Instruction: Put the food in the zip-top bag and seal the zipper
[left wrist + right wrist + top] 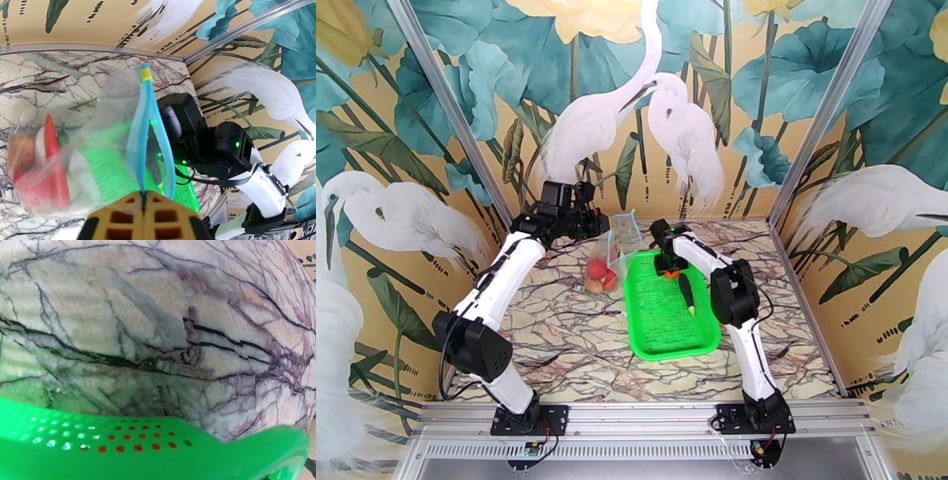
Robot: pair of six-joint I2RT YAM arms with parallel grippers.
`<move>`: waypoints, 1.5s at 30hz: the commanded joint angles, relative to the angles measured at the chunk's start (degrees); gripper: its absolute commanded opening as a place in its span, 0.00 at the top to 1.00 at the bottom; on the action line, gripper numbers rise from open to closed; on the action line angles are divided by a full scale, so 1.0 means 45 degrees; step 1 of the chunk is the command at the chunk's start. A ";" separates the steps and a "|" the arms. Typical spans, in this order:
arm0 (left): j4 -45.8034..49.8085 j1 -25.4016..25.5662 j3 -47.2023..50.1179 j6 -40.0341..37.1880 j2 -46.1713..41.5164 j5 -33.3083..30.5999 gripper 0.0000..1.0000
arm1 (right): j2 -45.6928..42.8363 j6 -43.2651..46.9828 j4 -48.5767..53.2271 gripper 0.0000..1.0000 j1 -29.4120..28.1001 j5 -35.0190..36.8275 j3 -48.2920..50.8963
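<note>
Green mesh forms the basket (663, 339) nearest the arm bases on the marble table (553, 347). 1 dark vegetable (687, 297), long and slim, lies in it right of centre. At the basket's far end the right gripper (668, 268) hangs low over a small orange piece (673, 274). We cannot tell whether it is released or gripping that piece, because the wrist body covers the jaws from above. Just left of the basket the zip-top bag (622, 230) stands with its mouth raised. The food (600, 278) already inside, including a red chili (53, 158), rests at the bag's bottom on the table. The left gripper (144, 197) is clenched on the zipper (136, 142), whose 2 blue lips bow apart into a narrow slot. We judge 3 risks from here. The round orange piece could roll out of a shallow pinch. A piece lowered off-centre could strike a lip and drop outside the bag. A push on the film could pull the strip from its single pinch and collapse the mouth. Through the crumpled film we cannot count or name every piece, and the dark vegetable's identity is uncertain.
</note>
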State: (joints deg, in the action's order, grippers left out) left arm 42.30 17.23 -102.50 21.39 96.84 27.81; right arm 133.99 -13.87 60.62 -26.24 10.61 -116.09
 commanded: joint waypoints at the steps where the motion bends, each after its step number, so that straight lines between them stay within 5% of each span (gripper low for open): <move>1: 0.0228 -0.0060 -0.0365 -0.0279 0.0207 0.0032 1.00 | 0.0180 -0.0072 0.0026 0.49 0.0067 -0.0254 -0.0108; 21: 0.0170 -0.0060 -0.0401 -0.0185 0.0530 0.0186 1.00 | -0.6142 -0.0792 -0.1293 0.57 0.0050 -0.1072 0.2276; 27: 0.0150 -0.0064 -0.0406 -0.0124 0.0590 0.0293 1.00 | -0.8068 -0.0831 -0.2071 0.57 -0.0020 -0.2891 0.2083; 45: -0.0177 -0.0041 -0.0202 0.0130 0.0395 0.0634 1.00 | -0.5673 -0.0678 -0.1614 0.54 -0.2351 -0.4195 -0.0919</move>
State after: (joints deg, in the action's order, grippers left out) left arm 42.63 17.26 -102.65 21.45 98.80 28.88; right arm 106.26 -16.88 51.86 -36.42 -7.62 -117.49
